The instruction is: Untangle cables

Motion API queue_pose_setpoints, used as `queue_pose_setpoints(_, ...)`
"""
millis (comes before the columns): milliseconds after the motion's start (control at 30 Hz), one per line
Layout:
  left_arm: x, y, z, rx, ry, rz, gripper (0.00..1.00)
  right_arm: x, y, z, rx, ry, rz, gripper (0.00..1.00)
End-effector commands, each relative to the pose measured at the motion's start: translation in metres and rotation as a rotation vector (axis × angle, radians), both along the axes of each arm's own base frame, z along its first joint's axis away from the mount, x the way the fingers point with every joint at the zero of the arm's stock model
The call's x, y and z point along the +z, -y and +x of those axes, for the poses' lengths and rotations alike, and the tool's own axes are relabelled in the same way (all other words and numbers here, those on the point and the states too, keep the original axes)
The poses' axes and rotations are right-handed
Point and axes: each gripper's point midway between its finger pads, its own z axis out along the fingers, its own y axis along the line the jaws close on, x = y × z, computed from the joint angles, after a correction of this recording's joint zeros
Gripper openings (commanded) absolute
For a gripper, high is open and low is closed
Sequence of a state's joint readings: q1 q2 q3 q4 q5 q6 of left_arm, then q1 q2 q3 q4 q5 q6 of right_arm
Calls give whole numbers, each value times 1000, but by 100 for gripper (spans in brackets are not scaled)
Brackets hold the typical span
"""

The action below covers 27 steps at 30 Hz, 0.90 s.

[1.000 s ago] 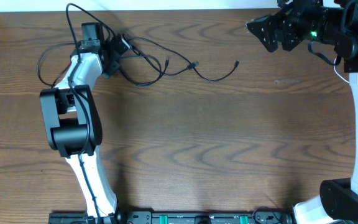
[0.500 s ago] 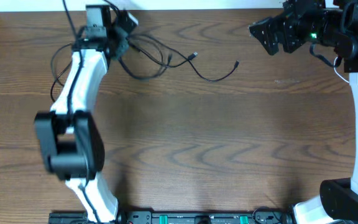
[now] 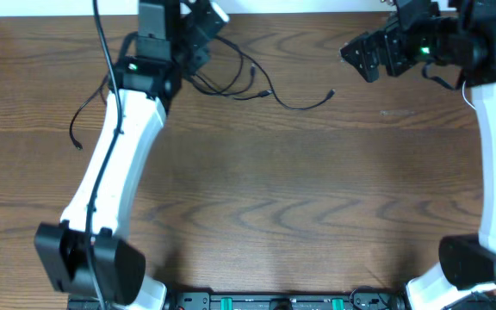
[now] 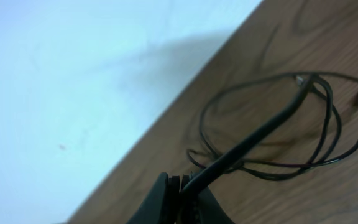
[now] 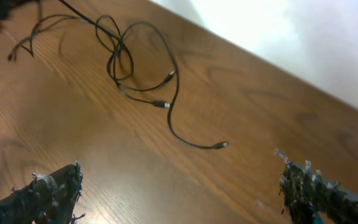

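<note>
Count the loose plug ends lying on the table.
4. One plug lies alone, farthest right; two plugs sit beside the tangle; one lies left of the left arm. Others may hide at the left jaws.

The cables (image 3: 268, 93) lie in loose loops on the counter (image 3: 317, 189) by its far edge, left of the middle, one end trailing rightward. The left jaws sit just behind the loops; the right jaws hang near the far right corner

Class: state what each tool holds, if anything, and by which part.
Left tool pinches a black cable partway along its cord. Right tool is open, holding nothing.
</note>
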<state>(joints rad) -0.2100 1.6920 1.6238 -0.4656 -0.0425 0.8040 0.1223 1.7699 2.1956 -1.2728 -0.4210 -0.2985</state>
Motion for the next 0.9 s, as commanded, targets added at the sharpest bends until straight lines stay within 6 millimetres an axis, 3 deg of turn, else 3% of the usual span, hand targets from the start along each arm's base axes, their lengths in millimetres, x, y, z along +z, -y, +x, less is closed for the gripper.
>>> queue_pose_setpoints(0,62,5,-18,51,140,16,7,-26,-4,12,5,-73,2,99)
queue_pose_setpoints(333,184,2,-54,85,382,-116,8,-61,-21,24,65,-165,38,99)
queue_pose_setpoints(367,207,2,-62,86,411,-156,8,-62,-27,21,93,-164,35,99)
queue_pose_setpoints(733,291,20,-113,-16,514,-331,7,-104,-71,6,224,-214,-1,99)
queue_pose_setpoints(867,306,21,-120,-27,550,-347,7,-123,-80,2,242,-242,-2,99)
